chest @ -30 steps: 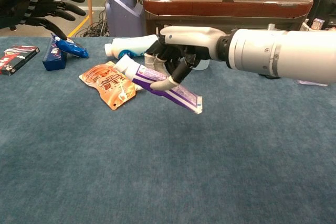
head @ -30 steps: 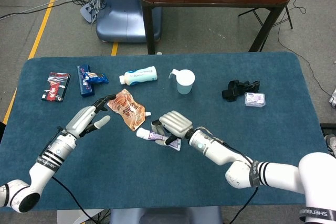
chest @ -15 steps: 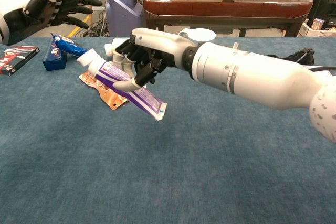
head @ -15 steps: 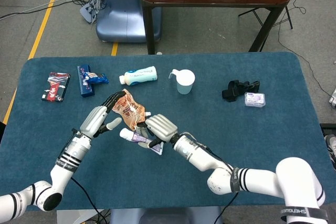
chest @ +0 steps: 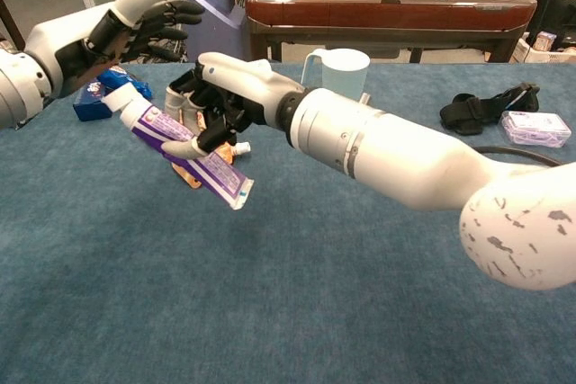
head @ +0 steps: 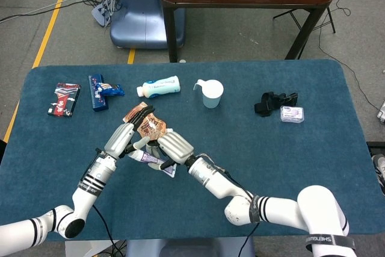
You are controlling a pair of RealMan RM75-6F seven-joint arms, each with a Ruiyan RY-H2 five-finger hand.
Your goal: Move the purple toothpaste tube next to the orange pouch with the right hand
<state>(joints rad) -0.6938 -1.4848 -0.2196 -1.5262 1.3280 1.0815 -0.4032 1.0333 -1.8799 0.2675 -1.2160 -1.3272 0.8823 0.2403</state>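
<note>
Blue table (head: 289,148); both views: right hand (chest: 220,101) grips raised purple toothpaste tube (chest: 184,146); left hand (chest: 148,20) spread.

Bright, even indoor light fills both views; shadows on the blue surface (head: 283,148) are faint and soft. Focus is sharp, with no glare or motion blur.

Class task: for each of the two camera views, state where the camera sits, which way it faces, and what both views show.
Head view: high, looking down on the blue table; both arms and hands show.
Chest view: low, looking forward across the table; right arm dominates.
Shared: right hand holding the purple toothpaste tube, left hand, cup.
</note>
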